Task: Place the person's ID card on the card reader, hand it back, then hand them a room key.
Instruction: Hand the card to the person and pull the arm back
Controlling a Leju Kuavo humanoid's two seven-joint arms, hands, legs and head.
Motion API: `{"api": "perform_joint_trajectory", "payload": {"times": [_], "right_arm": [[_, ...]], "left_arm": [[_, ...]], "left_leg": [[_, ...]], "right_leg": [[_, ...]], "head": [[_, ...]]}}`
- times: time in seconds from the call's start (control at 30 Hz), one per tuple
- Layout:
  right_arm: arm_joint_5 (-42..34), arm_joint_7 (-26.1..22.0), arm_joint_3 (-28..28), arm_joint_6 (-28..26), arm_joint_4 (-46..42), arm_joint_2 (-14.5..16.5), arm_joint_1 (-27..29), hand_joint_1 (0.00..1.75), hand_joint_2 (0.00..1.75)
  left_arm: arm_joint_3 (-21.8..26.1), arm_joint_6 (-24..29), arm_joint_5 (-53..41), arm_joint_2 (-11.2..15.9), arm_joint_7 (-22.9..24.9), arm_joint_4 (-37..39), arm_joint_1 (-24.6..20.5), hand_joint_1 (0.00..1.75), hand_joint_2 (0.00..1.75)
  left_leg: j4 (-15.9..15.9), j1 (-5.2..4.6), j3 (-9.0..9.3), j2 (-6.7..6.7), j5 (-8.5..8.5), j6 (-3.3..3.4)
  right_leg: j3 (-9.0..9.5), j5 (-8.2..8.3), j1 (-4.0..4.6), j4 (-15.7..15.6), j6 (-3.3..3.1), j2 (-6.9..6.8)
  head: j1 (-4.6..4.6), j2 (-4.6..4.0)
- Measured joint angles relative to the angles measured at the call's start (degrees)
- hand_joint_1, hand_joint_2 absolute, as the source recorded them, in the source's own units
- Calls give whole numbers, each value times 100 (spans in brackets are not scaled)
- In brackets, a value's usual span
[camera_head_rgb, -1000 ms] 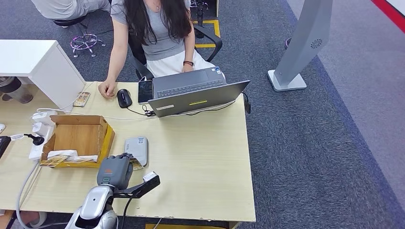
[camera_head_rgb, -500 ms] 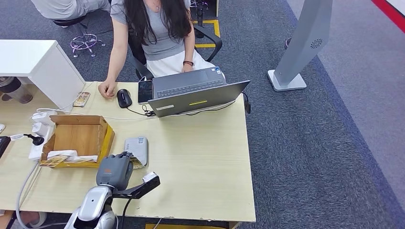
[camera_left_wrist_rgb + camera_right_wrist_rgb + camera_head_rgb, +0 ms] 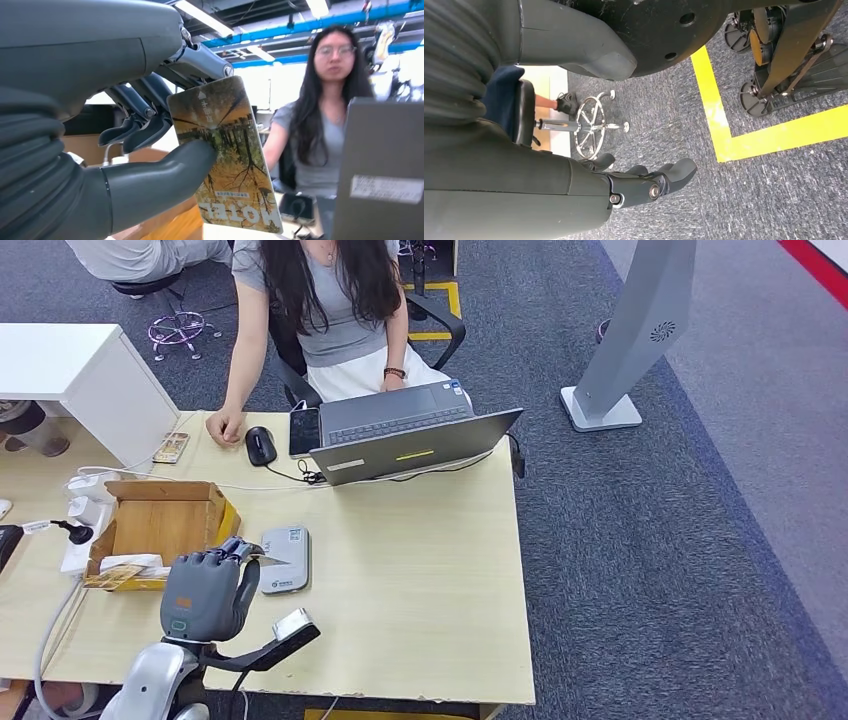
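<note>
Left hand [image 3: 205, 592] is raised above the near-left part of the light wooden desk [image 3: 420, 580], palm side facing away from the head camera. It pinches a printed hotel key card with an autumn-tree picture and "HOTEL" lettering [image 3: 227, 155] between the thick grey thumb [image 3: 165, 175] and the darker fingers [image 3: 145, 107]; card stands roughly on edge, its printed face toward the wrist camera. From the head view just a thin edge of the card pokes out past the fingertips, over the near-left corner of the reader.

Grey rounded-rectangle card reader [image 3: 286, 558] lies flat on the desk just right of the hand, beside the open yellow-sided cardboard box [image 3: 160, 530]. The box holds a few flat cards or packets at its near edge; too small to tell which.

Right hand [image 3: 644, 182] hangs beside the robot's body over grey carpet with yellow floor tape [image 3: 744, 130]; fingers loosely curled in, nothing in them.

Person in a grey top [image 3: 320, 310] sits at the far side of the desk, one hand [image 3: 224, 426] resting on the desk near a black computer mouse [image 3: 260, 445], the other in their lap behind an open grey laptop [image 3: 410, 435]. A dark smartphone [image 3: 304, 430] lies between mouse and laptop. A white power strip with plugs [image 3: 82, 510] sits left of the box.
</note>
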Motion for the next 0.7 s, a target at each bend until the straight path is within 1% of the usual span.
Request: {"api": "perform_joint_trajectory", "payload": {"times": [0.17, 0.43, 0.53, 0.6, 0.7], "right_arm": [[-1, -17, -7, 6, 0, 2, 0, 0, 175], [0, -40, -26, 6, 0, 8, -1, 0, 175], [26, -16, -28, 7, 0, 9, -4, 0, 175], [68, 13, -27, 11, -1, 9, -8, 0, 175], [121, 54, -21, 22, -2, 9, -15, 0, 175]], "left_arm": [[0, 29, 22, 27, -87, -169, 17, 175, 175], [1, 50, 9, 28, -72, -230, 15, 175, 175], [18, 49, -218, 19, 199, -202, -53, 175, 175], [69, 4, -379, 3, 448, -85, -199, 175, 175], [201, -106, -432, -32, 602, 252, -489, 175, 175]], "left_leg": [[0, -1, 0, 0, 0, 0], [1, -1, 0, 0, 0, 1], [1, -1, 0, -1, 0, 1], [1, -1, 0, -1, 0, 0], [1, -1, 2, -1, 2, -1]], "right_leg": [[1, 0, 0, 0, 0, 1], [1, 0, -1, -1, 0, 0], [-1, 0, -1, 0, 0, 0], [-1, 0, -1, 0, 0, -1], [1, 2, -1, 0, 0, -1]], "head": [[2, 0], [2, 0], [1, 0], [1, 0], [1, 0]]}}
